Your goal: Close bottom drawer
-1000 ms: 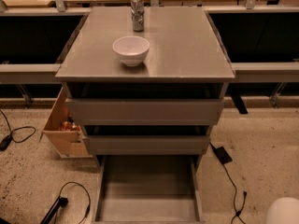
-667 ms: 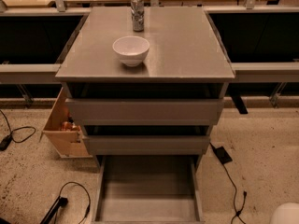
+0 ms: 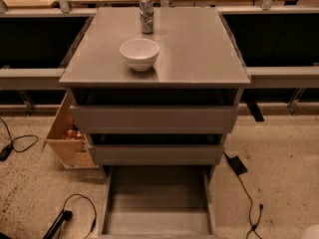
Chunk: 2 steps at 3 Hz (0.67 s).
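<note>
Camera view, only one given.

Bottom drawer [image 3: 157,200], the long shallow grey tray, lowest of three in the grey cabinet: pulled far out toward cam, directly below the bench front edge. Tray looks empty. Its front panel sits at the bottom edge of view, barely seen.

Vs 1.0 s and 0.7 s ago: drawer hasn't budged, same extension. Only change is the pale rounded bit at the bottom-right corner of view, prob. part of the arm [image 3: 312,232]. It showed more before and now sits lower and further into the corner, nearly out of shot. It's well apart from the drawer, no contact. Pincer spread or pressed together: can't tell.

Meaning for task: closing not started, approx. zero progress. Judging by this, the arm is repositioning, not pushing. Next move needs contact on the drawer front, then a straight push toward the cabinet.

Rest unchanged:
- white round ceramic bowl [image 3: 139,54] on the grey bench top [image 3: 199,49], near the front edge, left of centre
- dented silver metal can [image 3: 146,15] upright near the back edge, behind the bowl
- two grey drawers above, top [image 3: 154,118] and middle [image 3: 157,154], with dark gaps over each
- tan wooden box [image 3: 67,136] angled out below the bench front-left corner, small items inside
- black cables [image 3: 244,193] on the speckled floor, both sides

Risk: an off-centre push could skew the tray on its rails.
</note>
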Each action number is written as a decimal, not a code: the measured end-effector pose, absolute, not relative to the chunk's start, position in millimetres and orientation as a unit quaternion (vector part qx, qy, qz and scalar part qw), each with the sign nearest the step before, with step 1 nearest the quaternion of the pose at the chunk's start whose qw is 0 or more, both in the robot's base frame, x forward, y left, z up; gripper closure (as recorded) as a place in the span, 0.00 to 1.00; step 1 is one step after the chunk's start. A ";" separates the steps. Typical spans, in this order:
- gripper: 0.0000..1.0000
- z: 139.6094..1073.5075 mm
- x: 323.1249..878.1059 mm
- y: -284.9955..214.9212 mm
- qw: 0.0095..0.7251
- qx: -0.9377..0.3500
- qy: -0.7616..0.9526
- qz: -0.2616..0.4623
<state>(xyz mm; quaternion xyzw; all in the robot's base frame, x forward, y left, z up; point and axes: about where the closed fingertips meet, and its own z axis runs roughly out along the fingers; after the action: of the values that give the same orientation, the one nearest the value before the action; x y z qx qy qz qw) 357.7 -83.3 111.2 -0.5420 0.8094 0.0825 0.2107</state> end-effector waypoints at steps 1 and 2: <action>1.00 107.1 365.9 -82.4 0.220 -0.542 0.807 0.083; 1.00 98.2 400.2 -78.9 0.245 -0.543 0.799 0.081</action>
<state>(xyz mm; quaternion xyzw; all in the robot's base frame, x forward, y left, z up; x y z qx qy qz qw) 400.2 -78.9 98.2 -0.5427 0.7993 0.0807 0.2451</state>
